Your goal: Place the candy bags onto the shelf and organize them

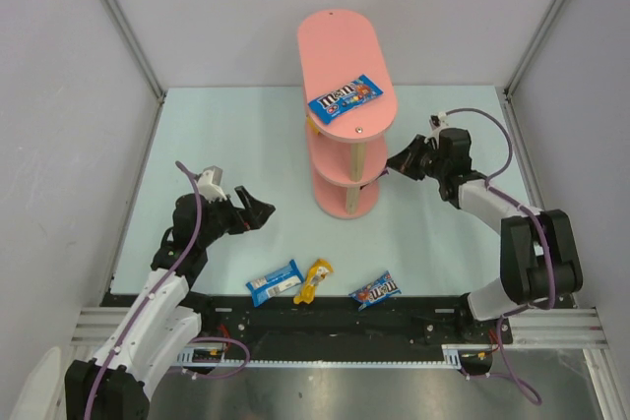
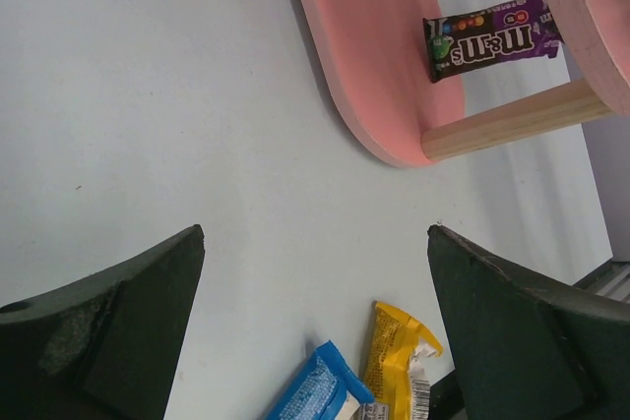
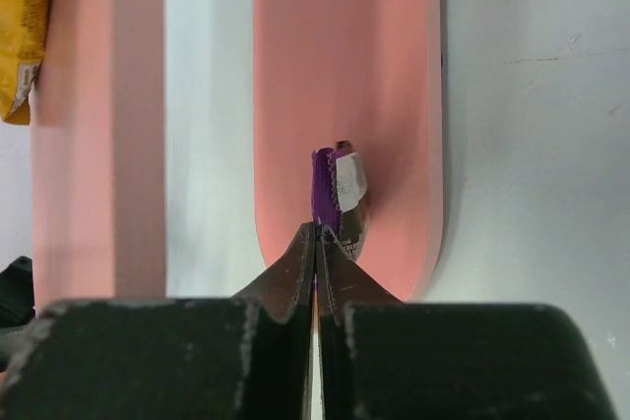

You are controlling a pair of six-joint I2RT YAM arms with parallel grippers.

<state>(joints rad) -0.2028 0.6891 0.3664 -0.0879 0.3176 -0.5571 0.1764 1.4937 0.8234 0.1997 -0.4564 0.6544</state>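
The shelf (image 1: 340,46) holds a blue packet (image 1: 345,97) on its top board; three loose packets (image 1: 273,283) lie on the table (image 1: 226,135). The right gripper (image 3: 317,238) is pinched on a purple packet (image 3: 335,189), probably over the lowest board. The left gripper (image 1: 258,211) stands apart. The packets look like light, slippery, soft film: take an end seam.

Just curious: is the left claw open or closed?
Open. The fingers of the left gripper stand far apart, gripping nothing.

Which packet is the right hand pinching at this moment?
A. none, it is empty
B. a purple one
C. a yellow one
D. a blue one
B: in the right wrist view the right hand is shut on the near end of a purple candy packet, held edge-up over a pink shelf board.
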